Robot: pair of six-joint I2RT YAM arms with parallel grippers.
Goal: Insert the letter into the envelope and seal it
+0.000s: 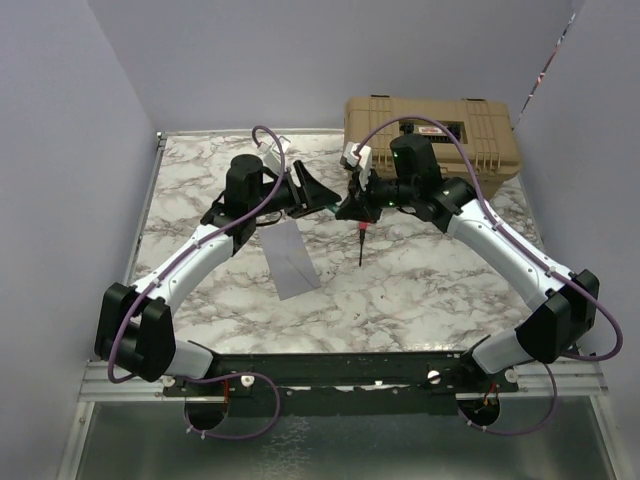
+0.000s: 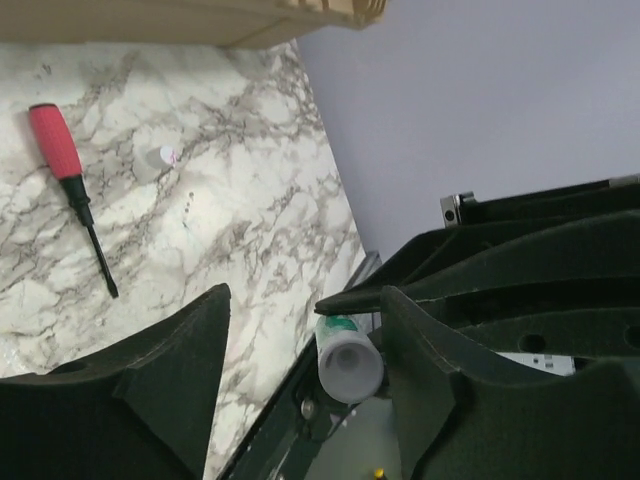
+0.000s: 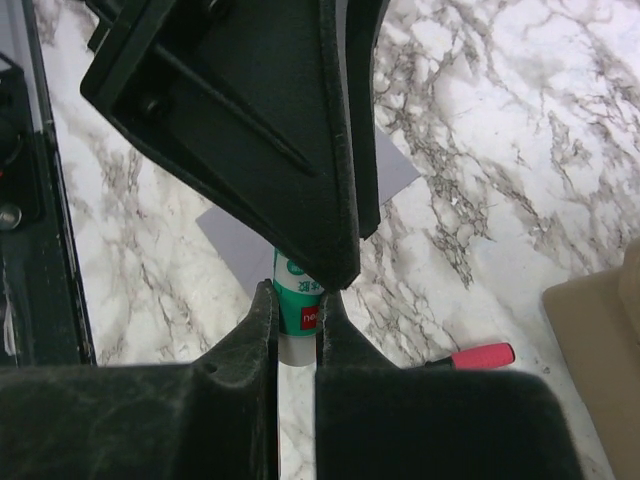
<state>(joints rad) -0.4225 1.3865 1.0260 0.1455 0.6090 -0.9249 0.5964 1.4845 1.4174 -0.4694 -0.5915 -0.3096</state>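
- On the marble table [image 1: 420, 285], left of centre and close to both wrists: grey envelope [image 1: 290, 258], flat, slightly askew, touched by neither arm.
- No sign of the letter in any view. Possibly inside the envelope already, but impossible to confirm.
- Near the envelope's far end, held off the table: glue stick [image 3: 298, 310] with a green label, clamped mid-barrel between the pads of the right gripper [image 3: 297, 292].
- Opposite it, left gripper [image 1: 320, 193] spread apart, one fingertip against the stick's upper end. Hard to tell whether pressing or merely touching.
- Likely step: readying glue for the flap, so sealing rather than inserting.
- Envelope, as a judgement: thin, light and limp.
  - Prone to skate on the smooth marble and to buckle under a push from one side.
  - Hard to pinch while lying flat.
  - Best taken at a corner or along the flap edge, or pinned under one finger during the other arm's work.
- Glue stick, as a judgement: rigid, light and smooth-walled, apt to twist or slip in the pads under a sideways pull. Hence a hold at mid-barrel, square to its axis.
- Right of the envelope, not touching it: red-handled screwdriver [image 1: 360, 245].
- At the far edge: tan case [image 1: 430, 135].
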